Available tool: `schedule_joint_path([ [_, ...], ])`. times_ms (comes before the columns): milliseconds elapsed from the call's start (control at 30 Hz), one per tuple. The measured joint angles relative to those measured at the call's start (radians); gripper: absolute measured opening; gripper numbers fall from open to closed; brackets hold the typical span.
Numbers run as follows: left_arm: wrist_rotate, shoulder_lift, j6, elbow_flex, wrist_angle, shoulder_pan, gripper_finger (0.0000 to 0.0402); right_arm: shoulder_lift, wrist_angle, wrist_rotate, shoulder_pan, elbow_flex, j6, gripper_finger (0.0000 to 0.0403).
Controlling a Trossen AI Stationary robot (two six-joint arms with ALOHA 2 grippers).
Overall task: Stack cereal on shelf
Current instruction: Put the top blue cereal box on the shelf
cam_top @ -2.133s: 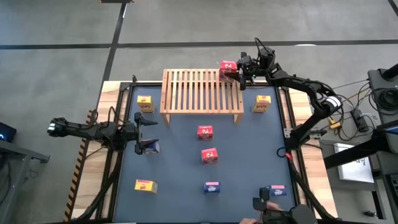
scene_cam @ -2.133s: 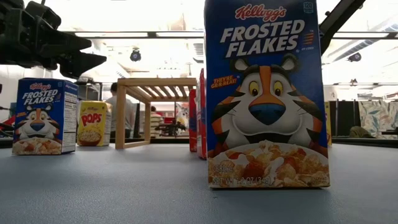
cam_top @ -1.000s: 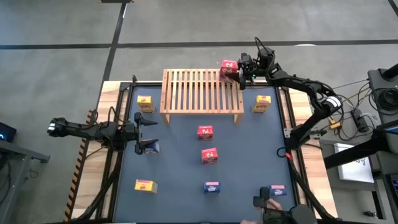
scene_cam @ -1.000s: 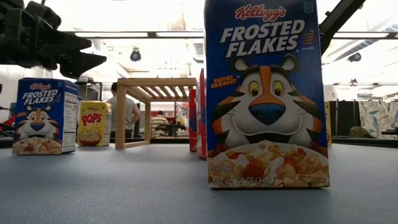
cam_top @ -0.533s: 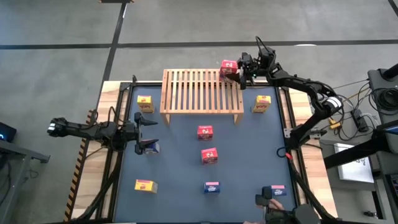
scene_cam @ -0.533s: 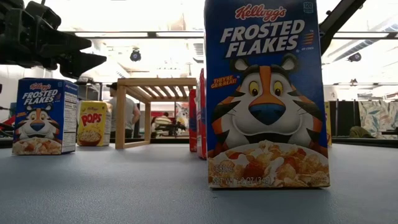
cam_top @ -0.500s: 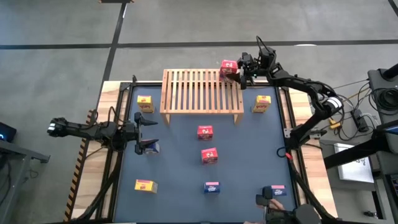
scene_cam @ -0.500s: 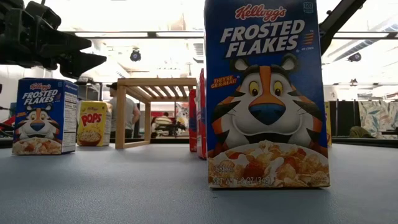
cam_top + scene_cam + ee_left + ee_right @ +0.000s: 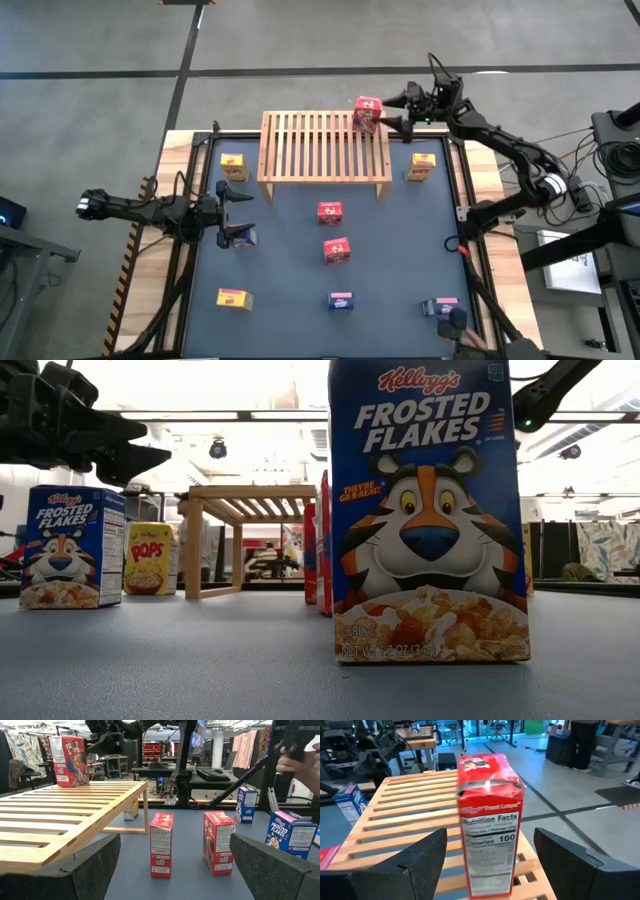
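A red cereal box [image 9: 367, 112] stands upright on the far right corner of the wooden slatted shelf [image 9: 325, 148]. My right gripper [image 9: 390, 111] hangs just right of it, open. Its fingers [image 9: 422, 862] point at the box [image 9: 490, 820] without touching it. More cereal stands on the blue table: two red boxes [image 9: 330, 212] [image 9: 336, 250], yellow boxes [image 9: 232, 166] [image 9: 421, 166] [image 9: 234, 297] and blue ones [image 9: 340, 301] [image 9: 440, 306] [image 9: 241, 237]. My left gripper [image 9: 236, 208] waits open at the table's left.
The shelf stands on short legs at the table's far middle [image 9: 250, 530]. A blue box [image 9: 430, 510] stands close to the low camera and hides much behind it. A person's hand [image 9: 294, 761] shows near the table's near right corner.
My right gripper has drawn back from the red box toward the table's right edge and risen a little, its fingers spreading wider. The box stays upright on the shelf's far right corner.
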Motion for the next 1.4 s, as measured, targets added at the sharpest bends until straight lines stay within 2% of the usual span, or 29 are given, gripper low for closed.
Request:
schedule_joint_path([
  [200, 0.000, 0.000, 0.000, 0.000, 0.000, 0.000, 0.0359, -0.111, -0.048, 0.005, -0.028, -0.058, -0.006, 0.0288],
  [533, 0.000, 0.000, 0.000, 0.000, 0.000, 0.000, 0.0359, -0.313, -0.046, 0.008, -0.027, -0.189, 0.150, 0.0287],
  [767, 0.000, 0.000, 0.000, 0.000, 0.000, 0.000, 0.0359, -0.505, -0.075, -0.004, 0.034, -0.259, 0.178, 0.0288],
  [967, 0.000, 0.000, 0.000, 0.000, 0.000, 0.000, 0.0359, -0.632, -0.077, 0.002, 0.133, -0.322, 0.209, 0.0288],
  [1233, 0.000, 0.000, 0.000, 0.000, 0.000, 0.000, 0.0359, -0.642, -0.055, 0.011, 0.265, -0.331, 0.298, 0.0288],
  [1400, 0.000, 0.000, 0.000, 0.000, 0.000, 0.000, 0.0359, -0.600, -0.040, 0.101, 0.346, -0.331, 0.300, 0.0287],
])
